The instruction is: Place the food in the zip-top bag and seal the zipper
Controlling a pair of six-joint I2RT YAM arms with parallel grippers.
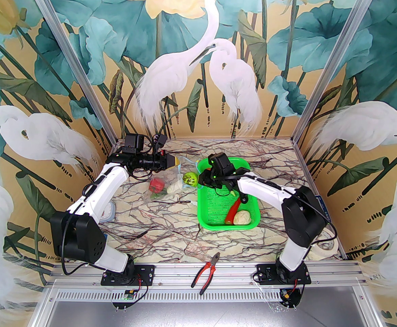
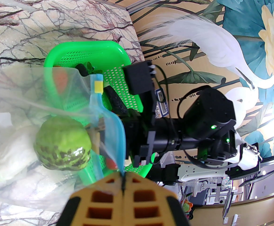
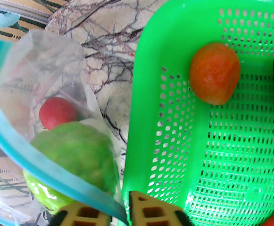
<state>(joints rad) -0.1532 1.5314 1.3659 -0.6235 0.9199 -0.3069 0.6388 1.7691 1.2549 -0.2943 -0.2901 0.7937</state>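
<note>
Thin, crinkly plastic should leave the bag (image 1: 168,182), slumped on the counter (image 1: 157,223) beside the basket (image 1: 219,213), limp and slippery, so left jaws and right jaws are clamped on its stiffer blue strip (image 3: 38,163).

I'm seeing a green mesh basket (image 1: 200,211) right of centre on the marbled table (image 1: 164,232), red-handled pliers (image 1: 206,271) lying at lower middle across the table's near edge, and egret wallpaper (image 1: 185,70) across the top.

Top view high behind, looking down over table (image 1: 171,230), wrist views close, sharing basket (image 3: 139,102) and zip-top bag (image 3: 45,62).
</note>
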